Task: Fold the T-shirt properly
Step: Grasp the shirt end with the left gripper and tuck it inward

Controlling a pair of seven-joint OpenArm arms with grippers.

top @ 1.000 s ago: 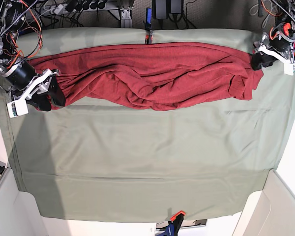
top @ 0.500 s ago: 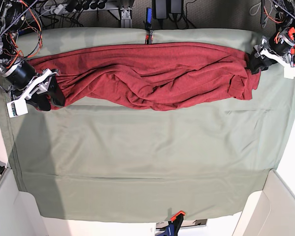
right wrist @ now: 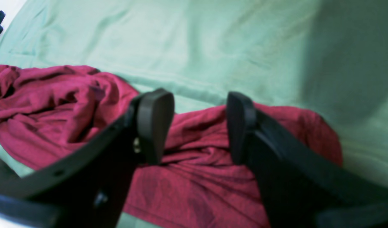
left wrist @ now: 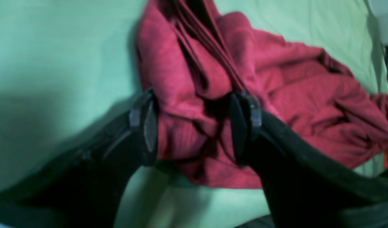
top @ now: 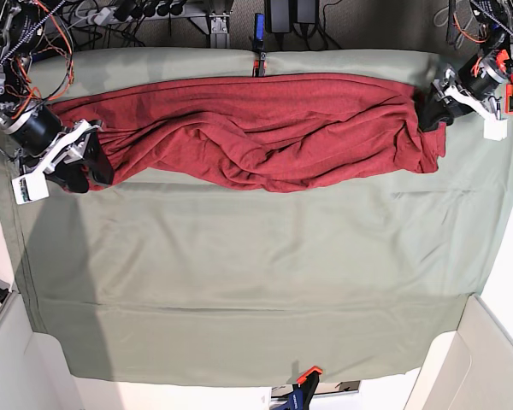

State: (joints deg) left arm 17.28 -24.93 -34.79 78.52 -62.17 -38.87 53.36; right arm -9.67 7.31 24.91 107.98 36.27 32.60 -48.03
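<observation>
L gripper (left wrist: 194, 126): fingers wide apart, one each side of the shirt's (top: 265, 137) bunched end. R gripper (right wrist: 200, 126): fingers apart too, over the shirt's other end; contact can't be told. Shirt lies in a long, rumpled strip across the far part of the cloth (top: 239, 273), long axis running L-R in the base view, roughly parallel to the table's far edge. Which way the collar points can't be told. Vs. the earlier base view, L gripper has shifted inward along the strip, and the shirt's end by it sits slightly further in; R gripper hasn't moved.
</observation>
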